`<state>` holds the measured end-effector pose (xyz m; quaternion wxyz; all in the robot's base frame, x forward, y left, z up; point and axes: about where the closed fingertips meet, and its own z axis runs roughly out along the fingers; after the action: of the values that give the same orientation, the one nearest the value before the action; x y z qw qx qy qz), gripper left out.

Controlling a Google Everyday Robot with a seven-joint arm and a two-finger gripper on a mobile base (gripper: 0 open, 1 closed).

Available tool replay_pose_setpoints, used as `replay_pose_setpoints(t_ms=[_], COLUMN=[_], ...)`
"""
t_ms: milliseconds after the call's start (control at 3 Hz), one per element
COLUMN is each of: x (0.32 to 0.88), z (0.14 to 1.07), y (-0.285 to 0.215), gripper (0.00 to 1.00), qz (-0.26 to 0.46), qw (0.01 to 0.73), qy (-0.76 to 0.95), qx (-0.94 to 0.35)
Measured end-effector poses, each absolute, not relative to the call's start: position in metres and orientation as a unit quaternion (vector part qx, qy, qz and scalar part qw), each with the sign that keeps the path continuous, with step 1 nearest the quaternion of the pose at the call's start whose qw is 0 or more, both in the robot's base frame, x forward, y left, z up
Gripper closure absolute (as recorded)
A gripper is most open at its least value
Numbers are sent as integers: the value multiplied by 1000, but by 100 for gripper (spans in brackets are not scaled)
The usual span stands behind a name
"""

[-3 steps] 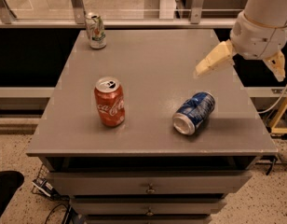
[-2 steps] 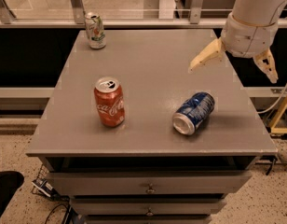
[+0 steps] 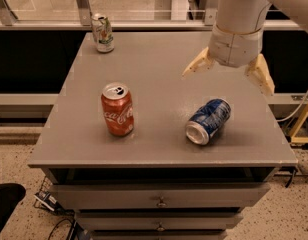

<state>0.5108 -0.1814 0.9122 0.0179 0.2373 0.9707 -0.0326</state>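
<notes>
A white robot arm comes down from the upper right, ending in a two-finger gripper (image 3: 227,82) that hangs above the right half of a grey table (image 3: 154,69). Its two pale, wedge-shaped fingers (image 3: 198,65) are spread wide apart and hold nothing.

Just below and in front of the gripper, a blue can (image 3: 209,120) lies on its side on the table, apart from the fingers. Its silver end faces the front edge of the table and its body angles back toward the right. It sits in the right front part of the tabletop, roughly under the gap between the fingers.

To the left, well apart from the blue can, a red Coca-Cola can (image 3: 117,109) stands upright with its opened top showing. In the far left corner of the table, a pale can (image 3: 102,32) with a green and white label stands upright, near a metal railing (image 3: 84,4) behind the table.

Below the tabletop, the front of the unit shows drawers (image 3: 161,198) with small knobs. Dark cables (image 3: 51,204) lie on the speckled floor at the lower left.
</notes>
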Motion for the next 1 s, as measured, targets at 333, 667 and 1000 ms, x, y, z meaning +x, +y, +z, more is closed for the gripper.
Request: replay_pose_setpoints(t_ms=[333, 667, 1000], x=[521, 528, 529], z=[911, 911, 906], y=[-179, -176, -175], gripper=[0, 0, 0], qz=[-20, -12, 1], qw=[35, 46, 48], qy=[960, 961, 961], qx=[276, 272, 272])
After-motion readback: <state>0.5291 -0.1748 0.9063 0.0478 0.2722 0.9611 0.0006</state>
